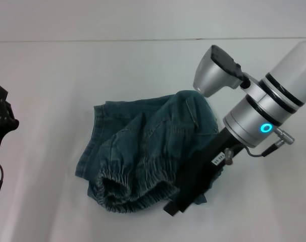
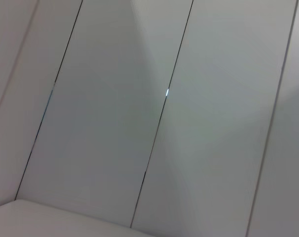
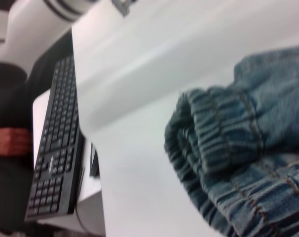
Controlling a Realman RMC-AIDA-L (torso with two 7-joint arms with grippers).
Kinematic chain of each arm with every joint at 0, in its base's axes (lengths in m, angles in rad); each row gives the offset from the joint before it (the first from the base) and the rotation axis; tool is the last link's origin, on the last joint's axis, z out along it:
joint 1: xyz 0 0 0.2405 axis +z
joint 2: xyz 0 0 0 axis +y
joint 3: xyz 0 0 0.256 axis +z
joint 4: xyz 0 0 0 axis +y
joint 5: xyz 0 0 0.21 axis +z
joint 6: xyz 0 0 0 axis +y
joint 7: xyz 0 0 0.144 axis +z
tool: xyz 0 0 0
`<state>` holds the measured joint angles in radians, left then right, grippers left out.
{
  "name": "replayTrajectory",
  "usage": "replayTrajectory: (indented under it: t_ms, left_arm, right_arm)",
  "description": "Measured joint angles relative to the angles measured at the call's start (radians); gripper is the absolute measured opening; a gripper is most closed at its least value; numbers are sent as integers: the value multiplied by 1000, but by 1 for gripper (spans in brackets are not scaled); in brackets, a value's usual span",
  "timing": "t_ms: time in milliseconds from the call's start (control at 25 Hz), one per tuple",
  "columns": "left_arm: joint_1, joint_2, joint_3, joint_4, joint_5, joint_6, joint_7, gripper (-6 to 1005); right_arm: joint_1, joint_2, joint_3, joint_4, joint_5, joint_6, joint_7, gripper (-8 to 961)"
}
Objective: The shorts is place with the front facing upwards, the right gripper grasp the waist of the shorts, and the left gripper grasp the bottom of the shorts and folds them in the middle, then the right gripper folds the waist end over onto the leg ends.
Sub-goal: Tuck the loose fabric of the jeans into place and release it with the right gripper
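Note:
The blue denim shorts [image 1: 143,151] lie bunched in the middle of the white table [image 1: 42,75]. Their elastic waistband [image 1: 133,189] curls along the near side, and the right wrist view shows that waistband [image 3: 213,143] close up. My right gripper [image 1: 179,200] hovers open above the shorts' near right end, beside the waistband, with denim showing on both sides of it. My left gripper [image 1: 0,113] hangs at the far left edge of the head view, well away from the shorts. The left wrist view holds only white panels.
In the right wrist view a black keyboard [image 3: 56,148] lies on a lower desk beyond the table's edge. The white table surrounds the shorts on all sides. A wall line runs along the back.

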<state>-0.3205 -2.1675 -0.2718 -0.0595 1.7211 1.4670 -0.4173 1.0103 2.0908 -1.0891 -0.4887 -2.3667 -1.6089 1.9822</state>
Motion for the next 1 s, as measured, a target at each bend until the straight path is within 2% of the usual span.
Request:
replayTrajectory:
  t_ms: [400,720,880,1000]
  left_arm:
    - [13,1,-36,8,0,25,-5,8]
    - [22,2,-62,36,0,70,-75,7]
    - [32,4,-127,62,0,145,-130,7]
    - [38,5,-189,79,0,178,-159,7]
  right_arm:
    - [-2,5,-8,-1,89,96,-40,939]
    - [9,8,-13,-1,152,146,-105,938]
    - [12,8,-15,-1,178,160,-130,888]
    - [15,8,-22,1,182,189,-139,888]
